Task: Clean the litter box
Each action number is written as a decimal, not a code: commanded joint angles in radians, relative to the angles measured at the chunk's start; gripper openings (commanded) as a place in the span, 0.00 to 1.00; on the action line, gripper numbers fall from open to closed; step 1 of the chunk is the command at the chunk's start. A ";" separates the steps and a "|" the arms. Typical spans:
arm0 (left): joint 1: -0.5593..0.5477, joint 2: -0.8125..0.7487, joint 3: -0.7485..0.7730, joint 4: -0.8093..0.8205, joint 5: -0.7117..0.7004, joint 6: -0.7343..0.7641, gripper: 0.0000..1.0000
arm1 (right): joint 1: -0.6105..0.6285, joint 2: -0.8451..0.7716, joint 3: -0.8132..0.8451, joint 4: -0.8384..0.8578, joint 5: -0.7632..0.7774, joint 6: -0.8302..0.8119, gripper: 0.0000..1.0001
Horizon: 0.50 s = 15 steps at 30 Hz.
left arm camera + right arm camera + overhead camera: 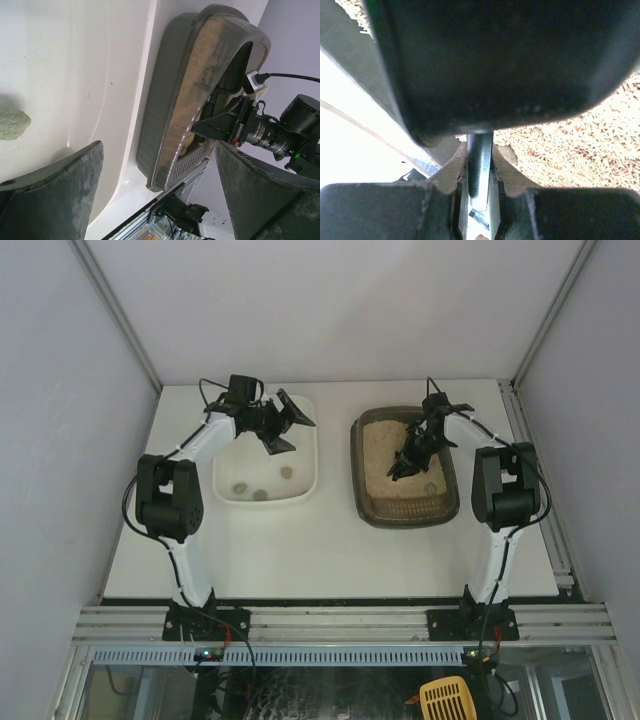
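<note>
The litter box (358, 455), a dark brown-grey tray holding beige litter (385, 455), sits at the right of the table. My right gripper (414, 454) hangs over the litter, shut on the thin handle of a dark scoop (400, 470). In the right wrist view that scoop (495, 65) fills the top, its handle pinched in the right gripper (480, 165), with litter (580, 140) beneath. My left gripper (292, 432) is open and empty above the white tub (312, 455). From the left wrist, the left gripper (157, 147) frames the litter box (155, 115).
Three grey clumps (262, 495) lie in the white tub's near end; one clump (12, 124) shows in the left wrist view. A yellow slotted scoop (445, 700) lies below the table's front rail. White walls enclose the table on three sides.
</note>
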 commanded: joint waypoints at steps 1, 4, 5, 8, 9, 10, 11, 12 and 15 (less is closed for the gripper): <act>0.001 0.000 0.006 0.031 0.031 0.000 0.95 | 0.009 0.000 -0.070 0.086 -0.097 0.013 0.00; 0.001 0.001 0.006 0.031 0.031 0.002 0.95 | 0.003 -0.040 -0.113 0.092 -0.087 0.008 0.00; 0.002 0.002 0.006 0.031 0.032 0.002 0.95 | 0.001 -0.056 -0.133 0.098 -0.087 0.007 0.00; -0.001 0.007 0.007 0.031 0.033 0.000 0.95 | -0.001 -0.120 -0.195 0.122 -0.095 0.004 0.00; 0.000 0.009 0.008 0.031 0.034 0.000 0.95 | -0.001 -0.142 -0.217 0.133 -0.101 0.002 0.00; 0.000 0.009 0.010 0.031 0.035 0.000 0.95 | 0.000 -0.163 -0.243 0.150 -0.110 0.002 0.00; 0.001 0.010 0.011 0.032 0.036 0.002 0.94 | 0.000 -0.183 -0.265 0.167 -0.121 0.003 0.00; 0.000 0.010 0.012 0.031 0.036 0.002 0.94 | 0.001 -0.200 -0.289 0.186 -0.135 0.004 0.00; -0.001 0.010 0.012 0.032 0.035 0.002 0.94 | 0.001 -0.248 -0.369 0.257 -0.165 0.010 0.00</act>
